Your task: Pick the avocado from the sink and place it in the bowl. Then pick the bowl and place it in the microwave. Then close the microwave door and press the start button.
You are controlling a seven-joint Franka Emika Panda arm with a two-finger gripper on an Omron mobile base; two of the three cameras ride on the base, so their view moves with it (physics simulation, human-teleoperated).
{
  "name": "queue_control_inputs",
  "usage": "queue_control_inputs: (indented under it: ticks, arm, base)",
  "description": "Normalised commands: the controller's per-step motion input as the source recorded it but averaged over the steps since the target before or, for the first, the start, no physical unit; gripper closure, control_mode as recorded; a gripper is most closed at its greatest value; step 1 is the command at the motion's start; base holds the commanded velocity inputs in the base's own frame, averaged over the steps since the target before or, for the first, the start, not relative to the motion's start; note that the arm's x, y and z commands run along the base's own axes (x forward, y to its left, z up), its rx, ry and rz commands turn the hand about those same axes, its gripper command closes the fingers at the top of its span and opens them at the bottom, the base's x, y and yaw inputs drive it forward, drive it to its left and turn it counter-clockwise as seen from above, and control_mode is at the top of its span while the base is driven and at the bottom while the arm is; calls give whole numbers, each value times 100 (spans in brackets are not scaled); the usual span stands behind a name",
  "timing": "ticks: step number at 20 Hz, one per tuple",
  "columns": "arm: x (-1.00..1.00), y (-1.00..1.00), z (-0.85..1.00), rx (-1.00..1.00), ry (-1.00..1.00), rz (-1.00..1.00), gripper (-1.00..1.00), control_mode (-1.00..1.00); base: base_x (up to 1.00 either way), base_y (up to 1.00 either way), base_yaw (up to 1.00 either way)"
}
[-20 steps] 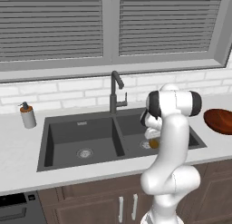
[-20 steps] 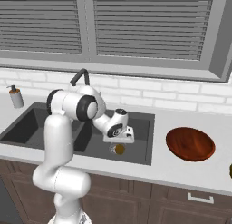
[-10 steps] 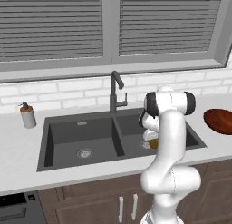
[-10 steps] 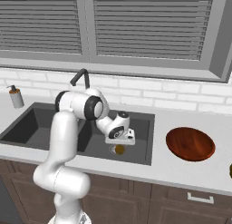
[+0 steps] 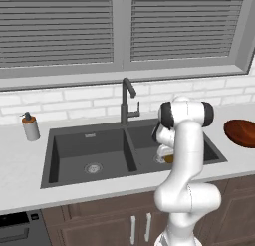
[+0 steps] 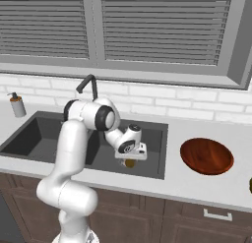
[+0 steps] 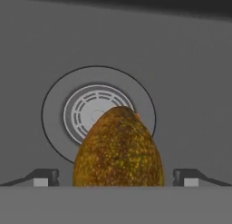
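Sink basin, right side — avocado lies over the drain, pincer wide, fingers either side, not gripping. Step: picking; next, probably close.

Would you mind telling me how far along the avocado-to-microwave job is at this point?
Nothing is finished yet. The avocado lies in the sink, partly over the drain. In hand: the open tool is down in the right basin, a finger on each side of the fruit, not closed on it. Left: grasp it, place it in the bowl on the counter, then the whole microwave part.
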Motion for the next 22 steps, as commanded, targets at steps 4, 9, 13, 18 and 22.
queue_control_inputs:
  ticks: [4, 9, 13, 18, 22]
  arm:
    - [0, 0, -27, 0, 2, 0, -100, -100]
    - [0, 0, -22, 0, 5, 0, 100, -100]
    - [-3, 0, 19, 1, 1, 0, 100, -100]
    - [-11, -3, 96, 2, -5, 0, 100, -100]
    - [-22, -9, 100, 4, -9, 0, 100, -100]
  base:
    - [0, 0, 0]
    - [0, 0, 0]
    - [0, 0, 0]
    - [0, 0, 0]
    - [0, 0, 0]
